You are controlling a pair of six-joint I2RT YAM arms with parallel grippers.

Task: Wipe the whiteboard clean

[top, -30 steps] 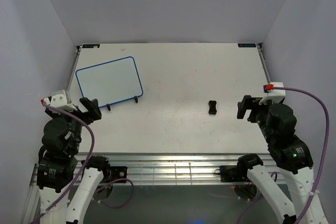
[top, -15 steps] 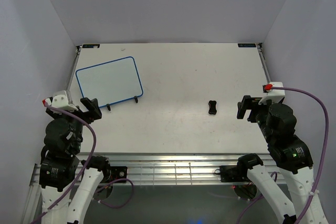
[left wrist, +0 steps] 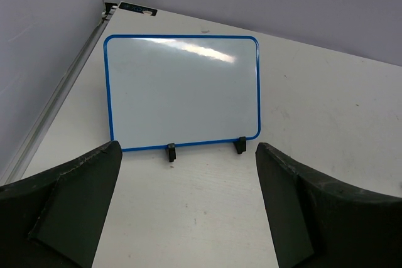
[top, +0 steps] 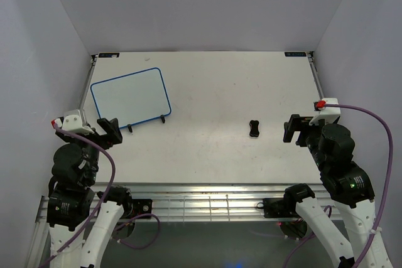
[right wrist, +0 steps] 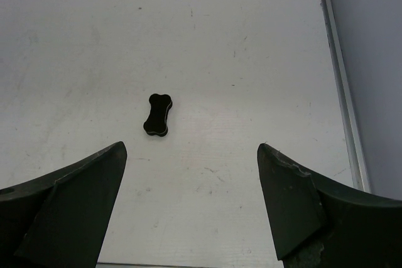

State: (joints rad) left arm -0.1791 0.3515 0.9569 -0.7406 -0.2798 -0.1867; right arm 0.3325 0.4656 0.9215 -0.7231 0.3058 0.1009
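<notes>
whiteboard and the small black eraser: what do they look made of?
Whiteboard: glossy white face, probably coated or laminated sheet; a glare streak crosses its top. Blue rim: likely plastic, smooth with rounded corners. Eraser: matte black, bone-shaped, no shine; plastic or dense foam, cannot tell which.

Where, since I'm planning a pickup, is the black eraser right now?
In the top view the eraser lies right of centre, just left of the right gripper, far from the whiteboard.

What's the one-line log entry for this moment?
whiteboard: no marks visible | eraser: lying free | left gripper: open, empty | right gripper: open, empty
</notes>
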